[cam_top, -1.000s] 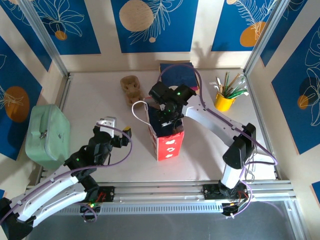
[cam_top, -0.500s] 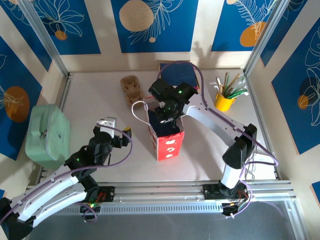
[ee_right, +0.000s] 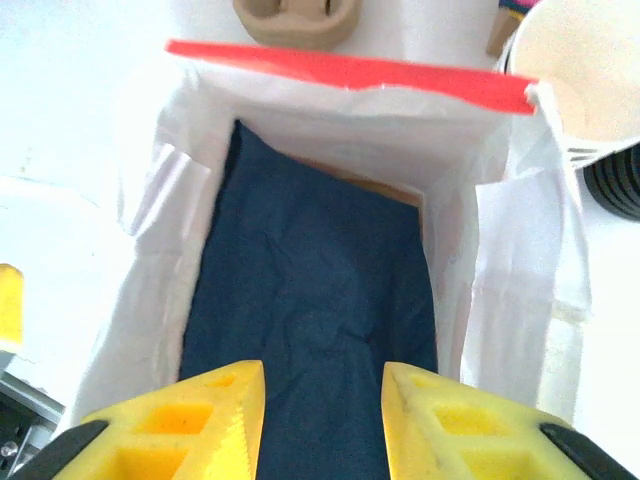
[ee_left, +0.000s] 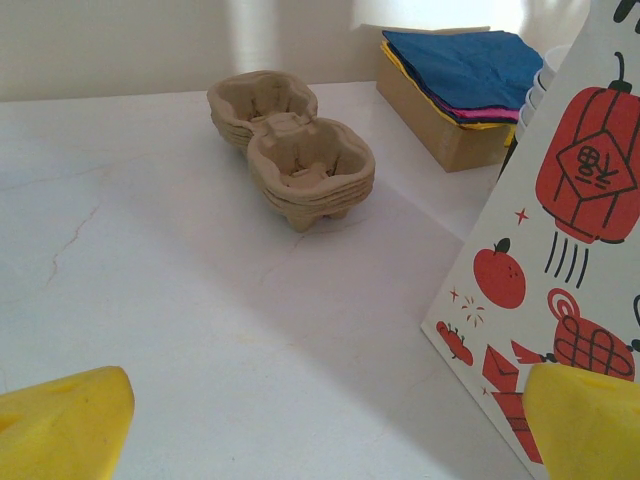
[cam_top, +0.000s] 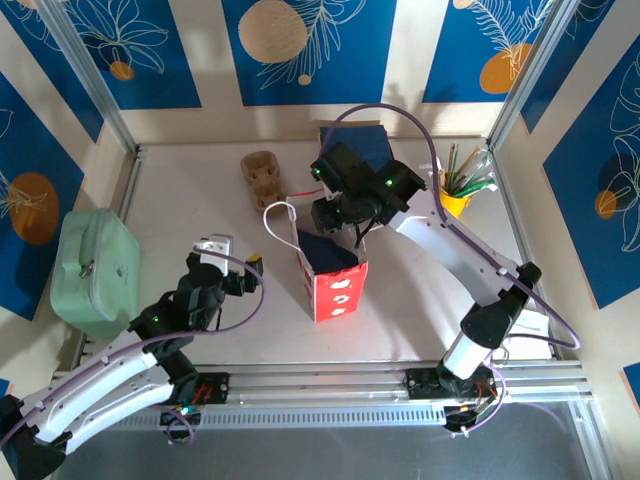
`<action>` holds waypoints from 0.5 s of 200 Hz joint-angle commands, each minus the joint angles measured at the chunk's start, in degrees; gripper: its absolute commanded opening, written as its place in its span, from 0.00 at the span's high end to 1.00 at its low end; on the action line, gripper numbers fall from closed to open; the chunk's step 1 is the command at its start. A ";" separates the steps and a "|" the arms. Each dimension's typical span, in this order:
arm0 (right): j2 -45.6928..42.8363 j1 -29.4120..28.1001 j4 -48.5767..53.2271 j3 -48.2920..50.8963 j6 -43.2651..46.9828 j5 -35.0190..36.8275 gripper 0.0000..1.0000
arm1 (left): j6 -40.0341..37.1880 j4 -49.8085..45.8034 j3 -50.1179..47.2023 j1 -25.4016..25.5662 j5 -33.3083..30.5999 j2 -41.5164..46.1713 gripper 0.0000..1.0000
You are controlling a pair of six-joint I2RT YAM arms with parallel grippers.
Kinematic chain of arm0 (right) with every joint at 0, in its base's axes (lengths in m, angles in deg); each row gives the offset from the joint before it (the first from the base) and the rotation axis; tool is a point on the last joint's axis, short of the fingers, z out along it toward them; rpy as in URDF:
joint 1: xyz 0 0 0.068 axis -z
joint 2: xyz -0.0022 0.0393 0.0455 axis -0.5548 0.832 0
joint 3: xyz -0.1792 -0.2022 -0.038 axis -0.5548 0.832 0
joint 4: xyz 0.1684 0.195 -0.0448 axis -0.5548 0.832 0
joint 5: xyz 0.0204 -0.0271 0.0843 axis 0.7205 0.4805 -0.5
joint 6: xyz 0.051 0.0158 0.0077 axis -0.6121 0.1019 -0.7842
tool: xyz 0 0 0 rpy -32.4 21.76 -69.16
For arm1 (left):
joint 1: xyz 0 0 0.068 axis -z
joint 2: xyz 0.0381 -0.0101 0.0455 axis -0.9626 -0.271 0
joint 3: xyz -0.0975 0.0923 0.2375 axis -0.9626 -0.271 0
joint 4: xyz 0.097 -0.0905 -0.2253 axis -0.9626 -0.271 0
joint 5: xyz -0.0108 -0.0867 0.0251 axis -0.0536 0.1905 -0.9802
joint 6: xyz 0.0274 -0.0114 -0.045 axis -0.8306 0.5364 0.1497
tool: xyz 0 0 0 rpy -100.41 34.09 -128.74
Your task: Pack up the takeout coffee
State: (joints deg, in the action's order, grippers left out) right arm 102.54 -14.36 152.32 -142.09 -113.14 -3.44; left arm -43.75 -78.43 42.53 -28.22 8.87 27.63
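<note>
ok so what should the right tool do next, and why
Probably lift the right tool straight up, clear of the paper bag. It hangs open over the bag's mouth with nothing between its pads, and the dark blue napkin already lies inside.

Right wrist view: a dark blue cloth (ee_right: pixel 310 320) covers the floor of the paper bag (ee_right: pixel 515 260). What lies under the cloth is hidden. The bottom edge cuts off the right fingers (ee_right: pixel 190 420). The top edge cuts off the cup carrier (ee_right: pixel 297 20). The right edge cuts off the white cup stack (ee_right: pixel 585 70) and the black lids (ee_right: pixel 620 180).

Left wrist view: the right edge cuts off the paper bag, which hides most of the white cup stack. The bottom corners cut off the left fingers (ee_left: pixel 60 425).
</note>
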 commanded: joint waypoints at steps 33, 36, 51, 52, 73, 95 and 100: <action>-4.05 0.21 -4.69 -2.91 4.81 -0.11 0.58 | 0.04 1.40 -0.19 0.43 -0.10 0.37 0.01; -4.22 0.24 -5.01 -3.03 5.14 0.12 0.57 | 0.05 1.51 -0.17 0.43 -0.12 0.37 0.01; -5.00 0.73 -6.76 -3.18 6.95 1.07 0.54 | -0.04 1.43 -0.07 0.43 -0.10 0.38 0.01; -5.07 0.75 -6.92 -3.20 7.10 1.08 0.54 | -0.06 1.40 -0.07 0.43 -0.14 0.37 0.01; -5.75 2.26 -9.52 -3.37 9.61 1.74 0.50 | -0.03 1.26 0.01 0.50 -0.10 0.37 0.01; -5.72 5.13 -12.36 -3.73 12.15 2.13 0.48 | 0.00 1.10 0.06 0.43 -0.11 0.44 0.01; -5.67 5.93 -13.09 -3.75 12.71 2.10 0.48 | 0.00 1.03 0.10 0.47 -0.15 0.40 0.01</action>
State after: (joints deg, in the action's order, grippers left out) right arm 98.17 -11.36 143.91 -143.97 -104.66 -2.76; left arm -43.77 -78.45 42.53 -28.22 8.87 27.63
